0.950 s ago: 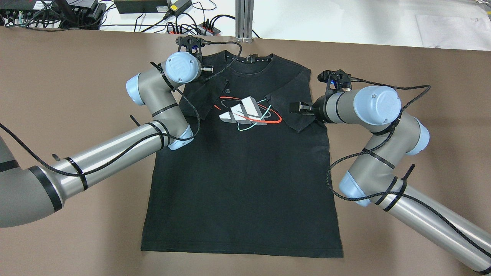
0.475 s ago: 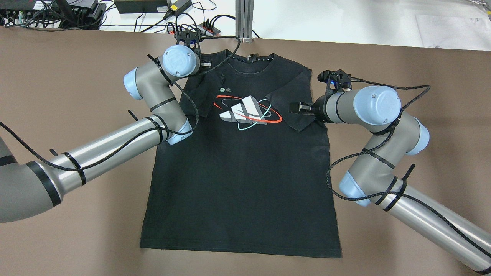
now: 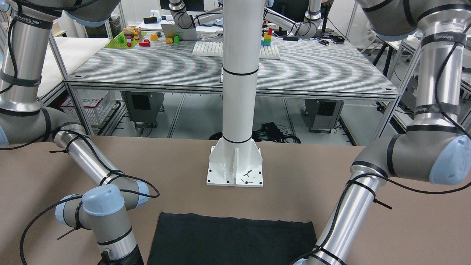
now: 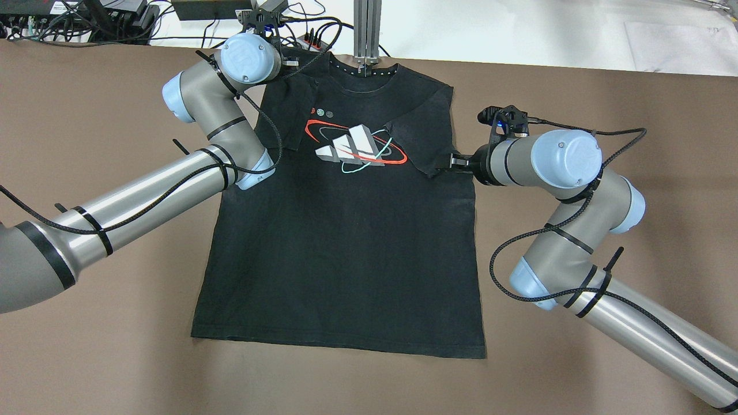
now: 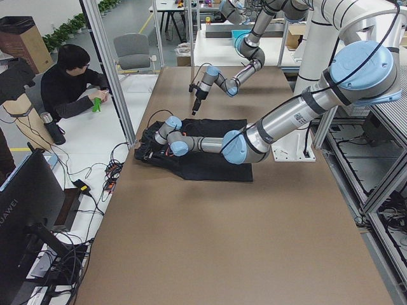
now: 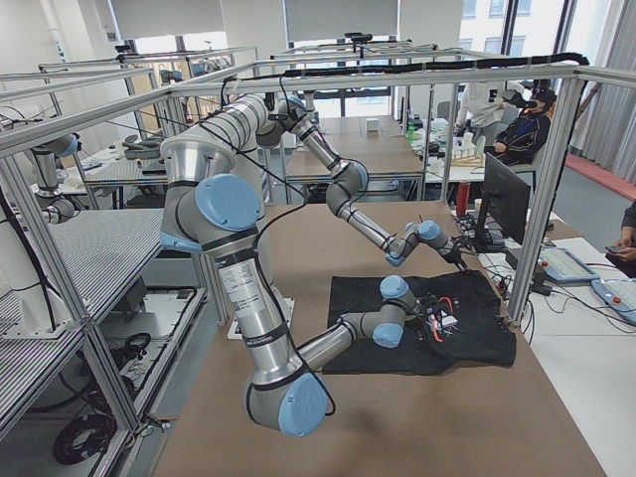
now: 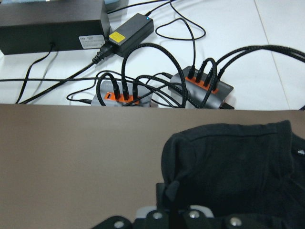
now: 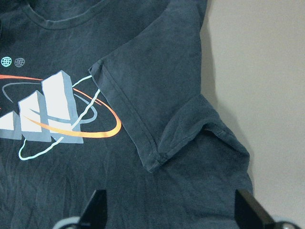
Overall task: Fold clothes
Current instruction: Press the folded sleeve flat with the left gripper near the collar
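- On the brown table (image 4: 576, 86) your black T-shirt (image 4: 346, 242) lies flat, collar at the far edge, hem toward the robot, its long axis running between them.
- It is soft and limp, so take hold at seams or corners.
- The left gripper (image 4: 292, 60) seems closed on shoulder cloth; the right gripper (image 4: 454, 163) is wide open and empty.

Your left arm (image 4: 132, 196) reaches far forward with the wrist bent over, and your left gripper (image 4: 290, 59) is pinched closed on bunched fabric of the T-shirt (image 4: 346, 242). Your right arm (image 4: 605, 311) folds inward at the elbow, wrist tipped steeply down, and your right gripper (image 8: 172, 210) sits low with its fingers (image 8: 97, 207) spread wide
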`<action>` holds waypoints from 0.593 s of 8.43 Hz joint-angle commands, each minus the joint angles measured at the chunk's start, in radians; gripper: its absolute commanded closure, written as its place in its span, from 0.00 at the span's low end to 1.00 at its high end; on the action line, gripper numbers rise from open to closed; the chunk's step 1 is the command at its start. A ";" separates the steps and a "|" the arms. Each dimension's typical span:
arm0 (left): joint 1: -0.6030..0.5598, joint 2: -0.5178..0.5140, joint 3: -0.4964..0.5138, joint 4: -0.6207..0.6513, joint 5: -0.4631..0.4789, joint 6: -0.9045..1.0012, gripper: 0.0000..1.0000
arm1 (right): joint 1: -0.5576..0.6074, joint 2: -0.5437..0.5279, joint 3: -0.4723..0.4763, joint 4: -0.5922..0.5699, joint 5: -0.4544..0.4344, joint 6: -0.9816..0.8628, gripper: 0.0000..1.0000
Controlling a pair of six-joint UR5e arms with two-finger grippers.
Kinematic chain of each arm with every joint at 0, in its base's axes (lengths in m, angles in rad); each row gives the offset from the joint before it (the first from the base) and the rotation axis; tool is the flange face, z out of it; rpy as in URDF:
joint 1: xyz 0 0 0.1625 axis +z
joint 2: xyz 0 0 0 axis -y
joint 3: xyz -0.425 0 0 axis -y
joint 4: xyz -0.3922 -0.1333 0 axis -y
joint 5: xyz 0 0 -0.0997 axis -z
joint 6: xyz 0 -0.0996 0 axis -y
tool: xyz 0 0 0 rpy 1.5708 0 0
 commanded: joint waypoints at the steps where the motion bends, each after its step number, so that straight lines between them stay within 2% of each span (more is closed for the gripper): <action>1: -0.004 0.003 -0.018 0.001 0.029 -0.009 0.06 | 0.002 0.000 -0.004 0.000 0.000 -0.003 0.06; 4: -0.022 0.002 -0.041 0.001 0.008 -0.003 0.06 | 0.003 0.003 -0.001 0.000 0.002 -0.001 0.06; 5: -0.033 0.020 -0.093 0.000 -0.105 -0.014 0.06 | 0.005 0.002 0.007 0.000 0.008 0.002 0.06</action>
